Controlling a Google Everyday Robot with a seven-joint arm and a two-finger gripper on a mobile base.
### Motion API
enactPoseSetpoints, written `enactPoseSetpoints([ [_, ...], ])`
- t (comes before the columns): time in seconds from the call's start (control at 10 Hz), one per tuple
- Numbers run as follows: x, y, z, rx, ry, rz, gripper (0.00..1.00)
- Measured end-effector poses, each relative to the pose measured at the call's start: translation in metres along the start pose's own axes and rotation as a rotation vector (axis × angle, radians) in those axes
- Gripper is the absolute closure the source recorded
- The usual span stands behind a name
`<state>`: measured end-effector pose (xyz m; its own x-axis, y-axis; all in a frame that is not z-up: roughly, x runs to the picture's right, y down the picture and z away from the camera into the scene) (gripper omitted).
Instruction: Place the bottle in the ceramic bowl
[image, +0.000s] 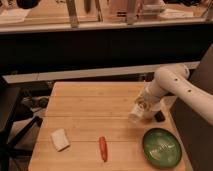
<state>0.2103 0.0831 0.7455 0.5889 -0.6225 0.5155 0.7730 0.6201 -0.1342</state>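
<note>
Above wooden table (85, 110), held the bottle (137, 112) pinched tilted in the closed gripper (144, 106), with the ceramic bowl (161, 147) below-right of it; risked dropping short of the rim through early release.

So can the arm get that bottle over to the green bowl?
Probably yes. The gripper, shut on the bottle, hangs close beside the ceramic bowl, and nothing stands between them.
</note>
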Motion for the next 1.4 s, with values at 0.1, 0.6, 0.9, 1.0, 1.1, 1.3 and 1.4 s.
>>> enactPoseSetpoints([
  [0.1, -0.003, 0.007, -0.001, 0.0, -0.003, 0.011, 1.0],
  [0.6, -0.015, 0.04, -0.006, 0.004, -0.004, 0.057, 1.0],
  [0.9, -0.026, 0.071, -0.004, 0.011, 0.005, 0.088, 1.0],
  [1.0, -0.027, 0.075, -0.003, 0.012, 0.006, 0.093, 1.0],
  [1.1, -0.029, 0.079, -0.001, 0.015, 0.006, 0.099, 1.0],
  [1.3, -0.032, 0.093, 0.002, 0.018, 0.011, 0.114, 1.0],
  [1.4, -0.035, 0.106, 0.004, 0.022, 0.015, 0.129, 1.0],
])
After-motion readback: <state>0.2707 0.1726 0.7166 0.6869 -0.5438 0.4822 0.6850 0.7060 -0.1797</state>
